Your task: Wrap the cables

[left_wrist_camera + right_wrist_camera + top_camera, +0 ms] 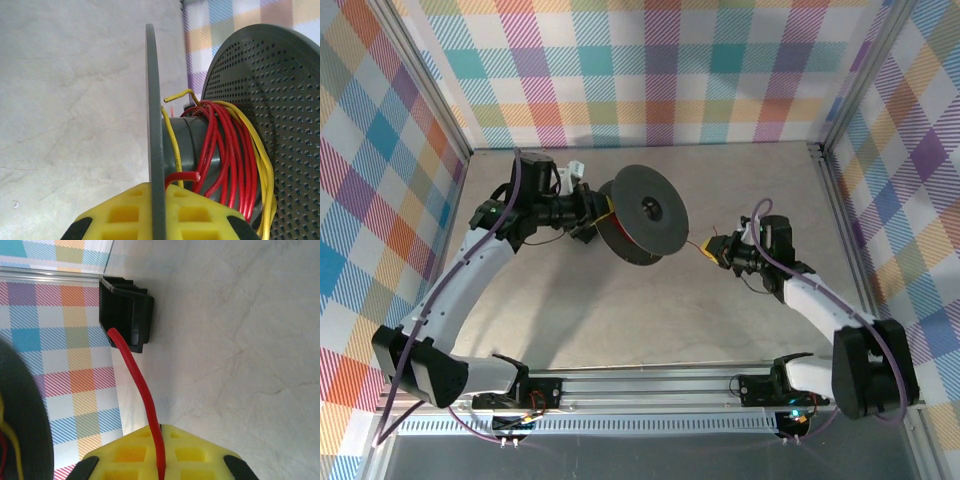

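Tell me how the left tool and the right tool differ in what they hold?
The left tool is shut on the thin disc edge of the grey spool; the right tool is shut on a single red wire. The left tool sits right against the spool; the right tool stands apart from it. Both are yellow-tipped.

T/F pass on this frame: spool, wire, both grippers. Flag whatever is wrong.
1. The left gripper is shut on the spool, clamping its flange. True.
2. The right gripper is open and empty. False: it is shut on the red wire.
3. Red and yellow wire are wound on the hub. True.
4. The spool sits to the right of the right gripper. False: it is between the two grippers.
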Available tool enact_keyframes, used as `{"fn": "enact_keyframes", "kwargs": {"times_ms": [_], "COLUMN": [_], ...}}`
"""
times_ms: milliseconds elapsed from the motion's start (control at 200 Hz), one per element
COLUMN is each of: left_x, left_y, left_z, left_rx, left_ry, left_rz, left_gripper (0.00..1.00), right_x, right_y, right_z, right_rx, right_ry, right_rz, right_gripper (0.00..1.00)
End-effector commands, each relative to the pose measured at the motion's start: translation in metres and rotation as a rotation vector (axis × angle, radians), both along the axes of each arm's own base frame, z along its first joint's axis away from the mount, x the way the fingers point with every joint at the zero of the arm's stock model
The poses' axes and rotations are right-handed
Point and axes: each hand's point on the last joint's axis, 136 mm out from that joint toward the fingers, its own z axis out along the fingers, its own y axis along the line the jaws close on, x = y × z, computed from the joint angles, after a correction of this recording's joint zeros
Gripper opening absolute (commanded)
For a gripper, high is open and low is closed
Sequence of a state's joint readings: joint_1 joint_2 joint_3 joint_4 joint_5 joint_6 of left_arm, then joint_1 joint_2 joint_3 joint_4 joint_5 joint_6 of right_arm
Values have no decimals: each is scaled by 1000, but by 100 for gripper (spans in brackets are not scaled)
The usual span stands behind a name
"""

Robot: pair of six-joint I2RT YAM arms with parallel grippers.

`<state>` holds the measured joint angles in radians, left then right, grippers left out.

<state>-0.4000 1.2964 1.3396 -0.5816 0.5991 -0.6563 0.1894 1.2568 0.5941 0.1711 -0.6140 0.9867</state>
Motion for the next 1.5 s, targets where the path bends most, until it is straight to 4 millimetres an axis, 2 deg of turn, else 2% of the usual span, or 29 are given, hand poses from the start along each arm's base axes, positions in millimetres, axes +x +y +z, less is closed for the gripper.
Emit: {"fn": "enact_keyframes", "kwargs": {"times_ms": [0,160,310,435,535,640,785,840,935,1120,1225,1265,1300,1355,1415,1495], "left_x": [-36,-63,-72,-70,-68,-61,-38,-31,-26,-24,-22,-20,-19,-18,-19,-19], "left_y": [-16,-35,-46,-53,-62,-70,-65,-61,-61,-66,-66,-65,-64,-65,-66,-68], "left_z": [42,33,15,-4,-17,-31,-52,-60,-67,-70,-73,-76,-79,-82,-81,-78], "left_rx": [-14,85,194,299,370,456,600,648,671,661,674,687,696,700,686,670], "left_ry": [-173,-219,-233,-233,-237,-239,-225,-219,-213,-209,-205,-204,-200,-196,-200,-208], "left_rz": [-160,-272,-323,-339,-356,-362,-300,-278,-273,-276,-273,-270,-267,-267,-268,-268], "left_gripper": [0,0,0,0,0,0,0,0,0,0,0,0,0,0,0,0], "right_x": [26,59,79,83,77,62,16,4,6,-9,-44,-58,-60,-46,-27,-26], "right_y": [-4,-3,4,12,26,50,88,91,85,103,126,129,128,120,116,121], "right_z": [18,38,80,121,154,181,214,215,205,210,235,243,243,225,196,173], "right_rx": [14,39,54,80,82,73,73,36,-8,23,86,83,47,-43,-107,-109], "right_ry": [-44,-64,-142,-226,-305,-375,-528,-572,-561,-600,-713,-776,-811,-788,-704,-646], "right_rz": [16,50,92,148,228,322,498,514,490,566,694,722,703,631,599,635], "right_gripper": [0,0,0,0,0,0,0,0,0,0,0,0,0,0,0,0]}}
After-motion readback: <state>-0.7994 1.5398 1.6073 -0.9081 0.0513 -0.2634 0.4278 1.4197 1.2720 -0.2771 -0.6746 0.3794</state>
